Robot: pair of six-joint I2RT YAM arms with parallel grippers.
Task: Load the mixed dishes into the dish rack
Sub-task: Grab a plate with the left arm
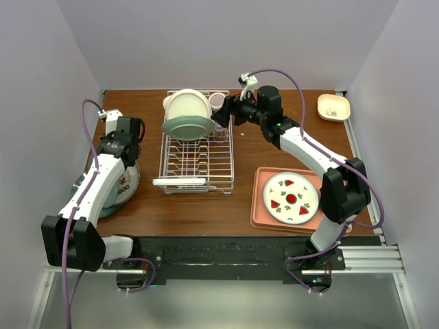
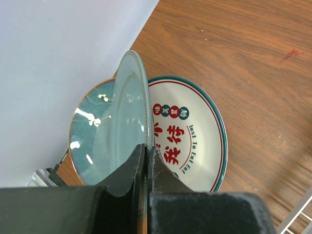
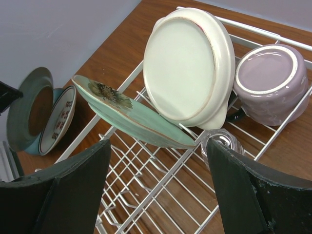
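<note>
In the left wrist view my left gripper (image 2: pixel 147 148) is shut on the rim of a pale green plate (image 2: pixel 129 107), which is tipped up on edge. Under it lie a teal plate (image 2: pixel 85 131) and a cream plate with red lettering (image 2: pixel 195 141), near the table's left edge. My right gripper (image 3: pixel 158 156) hangs open and empty over the dish rack (image 3: pixel 161 195), at the rack's (image 1: pixel 195 164) far end. In the rack lean a green plate (image 3: pixel 131 117) and a white bowl (image 3: pixel 187 68), with a purple cup (image 3: pixel 273 87) and a clear glass (image 3: pixel 222 144) beside them.
A salmon tray (image 1: pixel 259 205) at the right front carries a patterned plate (image 1: pixel 291 197). A small cream dish (image 1: pixel 333 107) sits at the far right corner. The left wall stands close beside the stacked plates (image 1: pixel 127 185).
</note>
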